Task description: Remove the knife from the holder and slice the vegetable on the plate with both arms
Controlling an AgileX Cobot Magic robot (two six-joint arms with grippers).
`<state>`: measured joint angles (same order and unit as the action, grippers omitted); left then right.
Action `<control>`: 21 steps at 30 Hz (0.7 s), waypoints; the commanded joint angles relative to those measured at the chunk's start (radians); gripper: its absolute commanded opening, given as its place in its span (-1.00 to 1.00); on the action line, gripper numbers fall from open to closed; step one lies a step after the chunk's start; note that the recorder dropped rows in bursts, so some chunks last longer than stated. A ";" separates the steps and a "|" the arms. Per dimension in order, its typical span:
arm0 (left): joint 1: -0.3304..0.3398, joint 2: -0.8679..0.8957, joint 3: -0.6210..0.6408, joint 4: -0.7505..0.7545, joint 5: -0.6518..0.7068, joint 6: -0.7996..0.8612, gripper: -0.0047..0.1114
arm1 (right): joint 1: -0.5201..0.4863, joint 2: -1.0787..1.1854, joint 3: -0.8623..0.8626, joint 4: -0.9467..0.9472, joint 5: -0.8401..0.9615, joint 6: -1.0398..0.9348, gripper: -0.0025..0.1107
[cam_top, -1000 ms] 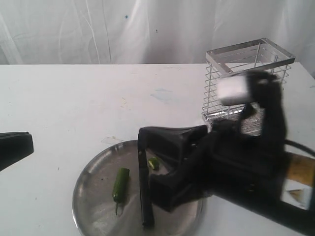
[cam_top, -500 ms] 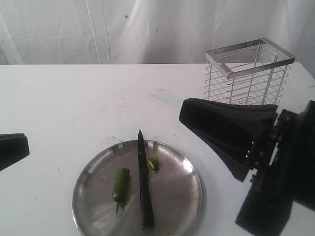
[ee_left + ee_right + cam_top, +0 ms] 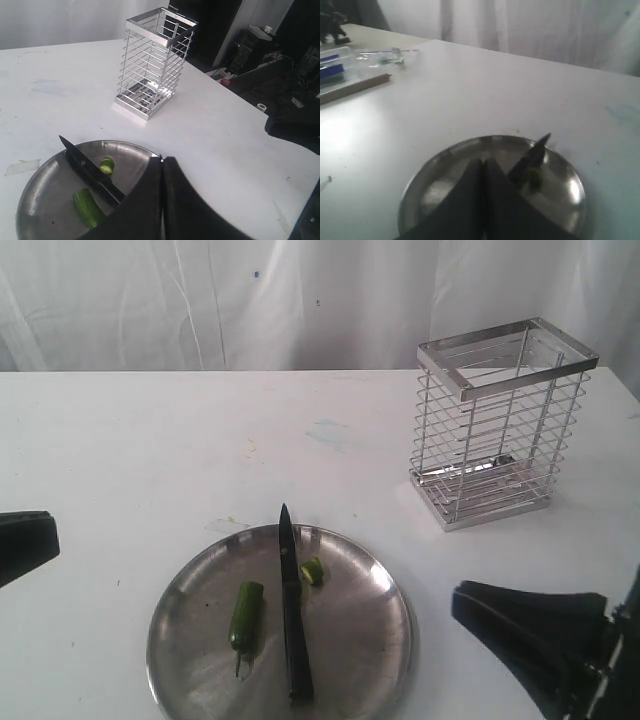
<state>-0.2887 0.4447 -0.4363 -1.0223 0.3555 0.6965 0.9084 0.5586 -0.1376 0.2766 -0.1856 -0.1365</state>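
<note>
Left claw point(image 3: 161, 165) and right claw point(image 3: 482, 163) are clenched on nothing. Knife point(image 3: 291, 610) is laid flat on the plate point(image 3: 372, 642), between the vegetable point(image 3: 245, 615) and a cut-off piece point(image 3: 313, 571). Holder point(image 3: 495, 420) is seen empty. One slice is judged made; further cuts may be left.

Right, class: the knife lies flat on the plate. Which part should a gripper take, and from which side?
Take the black handle near its end, from straight above, closing across its narrow width. The knife lies flat on the plate, so nothing slips underneath, and the vegetable lies beside it nearer the blade, leaving that end free.
</note>
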 commanded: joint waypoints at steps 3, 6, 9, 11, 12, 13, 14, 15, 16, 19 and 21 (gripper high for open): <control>-0.002 -0.009 0.007 -0.010 0.008 -0.001 -0.92 | -0.169 -0.222 0.138 0.000 0.100 0.066 -0.96; -0.002 -0.009 0.007 -0.010 0.008 -0.001 -0.92 | -0.238 -0.329 0.138 0.000 0.197 0.066 -0.96; -0.002 -0.009 0.007 -0.010 0.008 -0.001 -0.92 | -0.299 -0.406 0.138 -0.010 0.294 0.050 -0.96; -0.002 -0.009 0.007 -0.010 0.007 -0.001 -0.92 | -0.331 -0.445 0.138 -0.012 0.349 0.050 -0.96; -0.002 -0.009 0.007 -0.010 0.007 -0.001 -0.92 | -0.339 -0.458 0.138 -0.012 0.368 0.055 -0.96; -0.002 -0.009 0.007 -0.010 0.007 -0.001 -0.92 | -0.344 -0.468 0.138 -0.012 0.382 0.054 -0.96; -0.002 -0.009 0.007 -0.010 0.007 -0.001 -0.92 | -0.346 -0.479 0.138 -0.012 0.388 0.054 -0.96; -0.002 -0.009 0.007 -0.010 0.007 -0.001 -0.92 | -0.348 -0.485 0.138 -0.012 0.388 0.054 -0.96; -0.002 -0.009 0.007 -0.010 0.007 -0.001 -0.92 | -0.348 -0.487 0.138 -0.012 0.387 0.054 -0.96; -0.002 -0.009 0.007 -0.010 0.007 -0.001 -0.92 | -0.348 -0.489 0.138 -0.012 0.387 0.054 -0.96; -0.002 -0.009 0.007 -0.010 0.007 -0.001 -0.92 | -0.348 -0.489 0.138 -0.012 0.387 0.054 -0.96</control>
<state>-0.2887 0.4447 -0.4363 -1.0202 0.3555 0.6965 0.5689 0.0768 -0.0068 0.2748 0.2020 -0.0789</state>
